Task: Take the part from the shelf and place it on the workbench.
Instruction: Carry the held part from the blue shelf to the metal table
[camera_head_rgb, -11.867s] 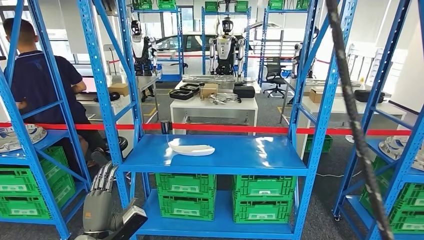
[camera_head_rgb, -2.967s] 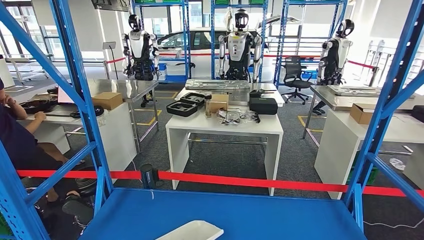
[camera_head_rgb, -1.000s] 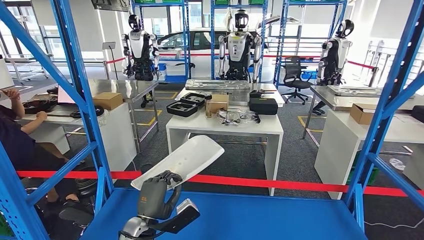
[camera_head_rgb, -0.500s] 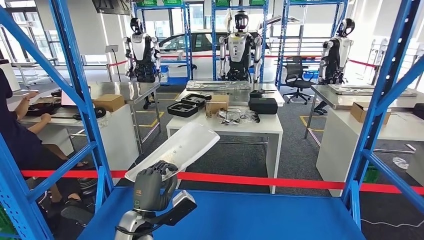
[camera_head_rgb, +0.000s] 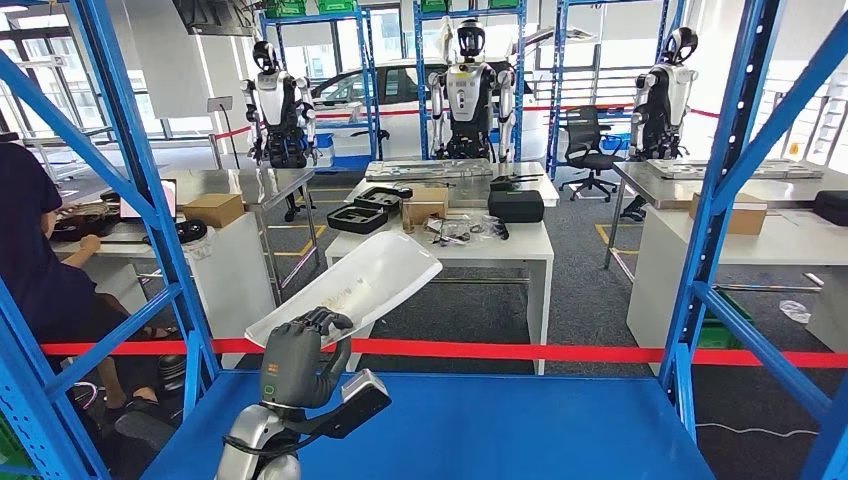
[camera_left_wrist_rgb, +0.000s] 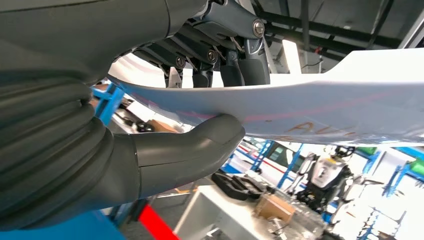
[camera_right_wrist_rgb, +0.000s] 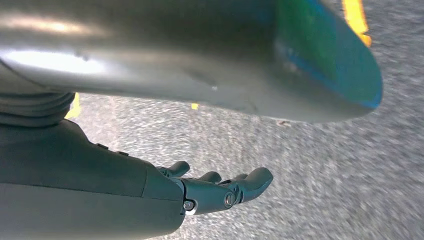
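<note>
At lower left of the head view, between blue uprights (camera_head_rgb: 140, 215), the left hand (camera_head_rgb: 297, 357) gripped the part (camera_head_rgb: 352, 287), a white, shallow, elongated shell tilted up toward centre frame above the bare blue shelf (camera_head_rgb: 500, 425) and red tape (camera_head_rgb: 560, 352), while the right hand (camera_right_wrist_rgb: 220, 192) hung with fingers apart, holding nothing.

Bright daylight from windows, blurred wrist views
</note>
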